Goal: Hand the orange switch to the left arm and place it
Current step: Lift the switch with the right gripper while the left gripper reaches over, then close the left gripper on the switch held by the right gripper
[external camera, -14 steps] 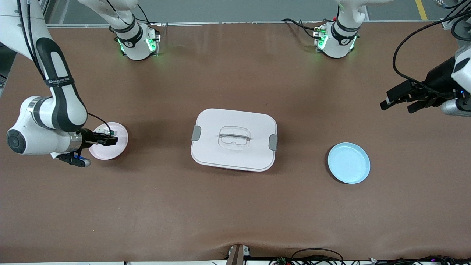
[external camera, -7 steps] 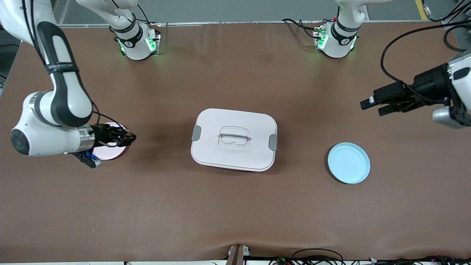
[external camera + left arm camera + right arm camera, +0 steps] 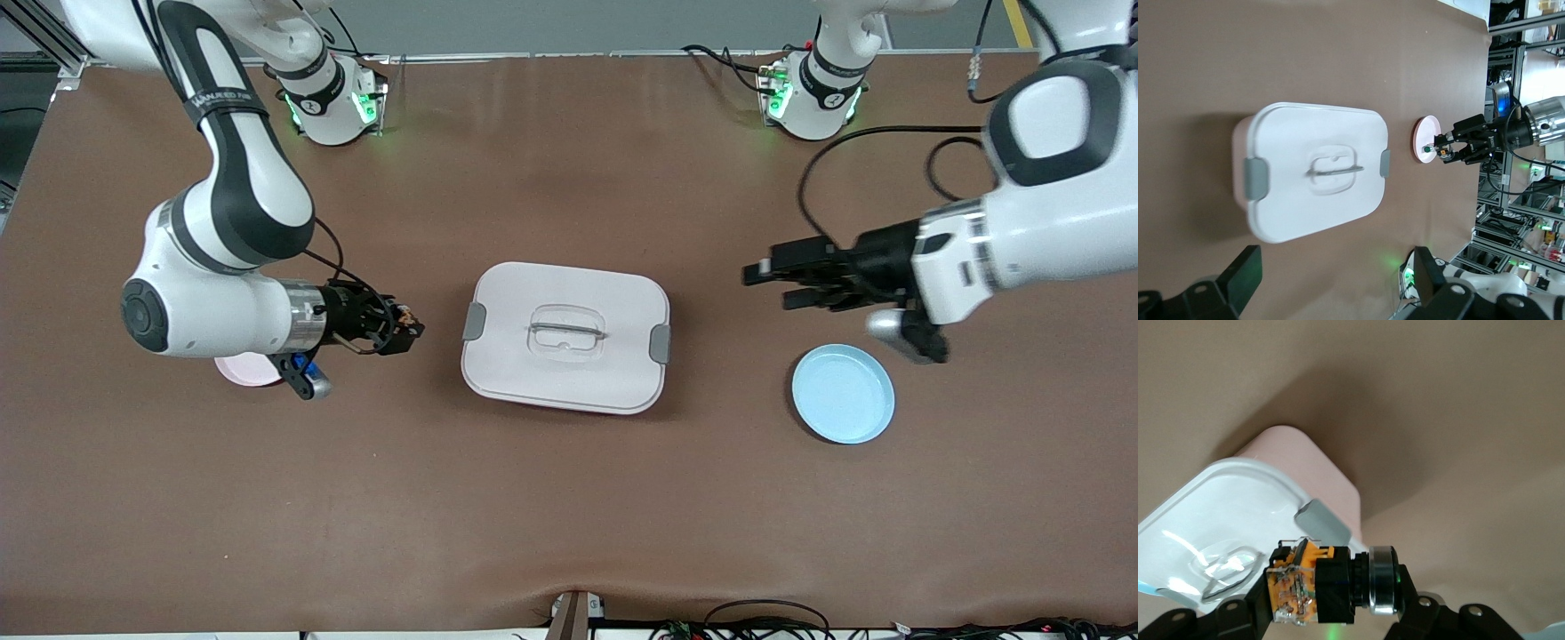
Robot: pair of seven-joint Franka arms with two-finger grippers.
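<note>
R gripper [image 3: 411,331] is up over bare table betw. the pink plate [image 3: 242,369] and the box [image 3: 565,337], its 2 fingers clamped on the orange switch [image 3: 1328,581]. Switch sits crosswise betw. the fingertips, orange end to 1 side, silver-ringed end to the other. L gripper [image 3: 766,284] hangs over table betw. the box and the blue plate [image 3: 843,394], fingers spread apart, holding nothing. Box lid is on.

Brown matte bench [image 3: 551,498], large white rounded-rectangular plastic box [image 3: 565,337] with grey side latches at its middle, between both grippers' fingers, round pale-blue plate [image 3: 843,394] toward the left arm's end, small round pink plate [image 3: 244,369] toward the right arm's end
</note>
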